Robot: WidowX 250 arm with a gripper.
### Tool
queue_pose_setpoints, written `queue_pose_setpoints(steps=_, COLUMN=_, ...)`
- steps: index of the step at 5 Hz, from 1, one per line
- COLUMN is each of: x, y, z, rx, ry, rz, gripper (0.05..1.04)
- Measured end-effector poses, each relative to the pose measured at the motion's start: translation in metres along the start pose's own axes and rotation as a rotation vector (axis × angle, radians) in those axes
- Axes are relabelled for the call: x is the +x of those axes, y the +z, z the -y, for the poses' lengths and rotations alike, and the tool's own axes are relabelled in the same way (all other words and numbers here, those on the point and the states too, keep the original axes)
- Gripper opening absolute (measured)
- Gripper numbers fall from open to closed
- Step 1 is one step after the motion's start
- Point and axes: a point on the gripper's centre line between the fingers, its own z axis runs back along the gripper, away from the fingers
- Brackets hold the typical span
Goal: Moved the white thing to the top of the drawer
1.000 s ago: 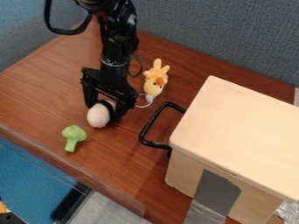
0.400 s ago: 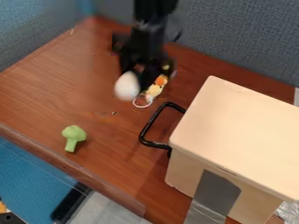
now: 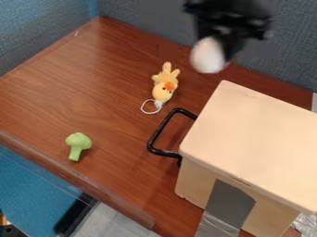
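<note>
Rising behind brown tabletop (image 3: 111, 97) (wood-grained): gray partition (image 3: 155, 21); black fingers (image 3: 231, 48) pinching white thing (image 3: 208, 56) aloft.

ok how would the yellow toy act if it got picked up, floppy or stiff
The yellow toy looks like fuzzy plush, so it would probably be light and give a little under a squeeze. Its thin limbs might flop, and the white loop at its end would likely dangle.

The broccoli (image 3: 79, 145) lies on the table (image 3: 111, 106) at left, near the front edge; the chick (image 3: 163, 90) lies farther back and to its right. The drawer (image 3: 254, 134) stands at right, handle (image 3: 162, 128) on its left. Behind the drawer's top, the egg (image 3: 207, 56) is in the gripper (image 3: 217, 53).
</note>
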Motion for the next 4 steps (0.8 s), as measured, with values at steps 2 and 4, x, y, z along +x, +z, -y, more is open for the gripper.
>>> queue_pose_setpoints(steps=2, x=-0.019, y=-0.022, z=0.049, rx=-0.013, ry=-0.152, rz=-0.068, gripper=0.508)
queue_pose_setpoints(steps=4, x=-0.051, y=-0.039, z=0.047, rx=0.073, ry=-0.198, rz=-0.155, gripper=0.884)
